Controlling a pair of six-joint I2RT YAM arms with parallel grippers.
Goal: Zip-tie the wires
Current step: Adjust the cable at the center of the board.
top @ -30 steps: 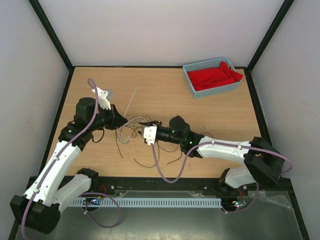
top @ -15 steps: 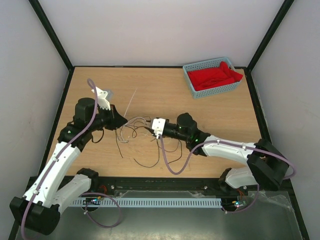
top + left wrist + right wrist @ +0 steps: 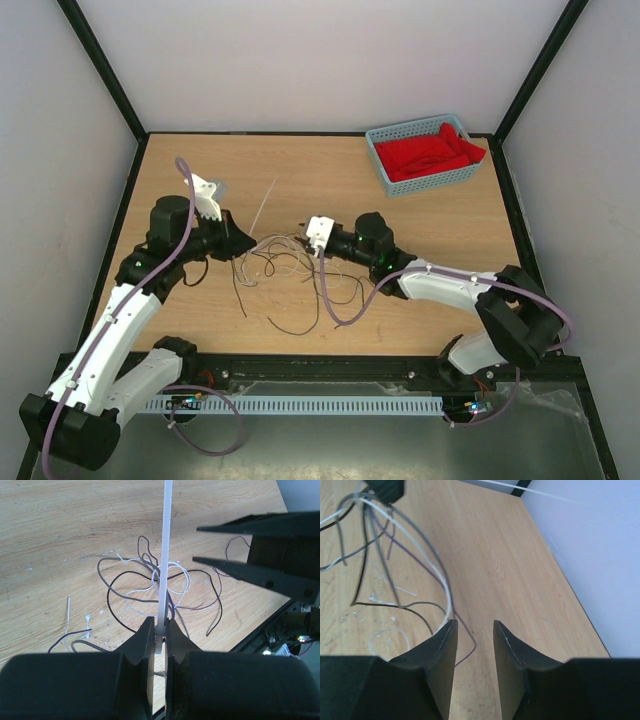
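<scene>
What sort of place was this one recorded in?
Probably a lab robot test cell: a wooden table boxed in by plain white walls and black posts, a left arm and right arm bolted at its near edge, and a few props: wires and a basket.

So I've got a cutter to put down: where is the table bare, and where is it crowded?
Bare: the far strip between the zip tie and the blue basket, and the wood between that basket and the right arm. Crowded: the middle, where the wires sprawl between the left gripper and right gripper.
</scene>
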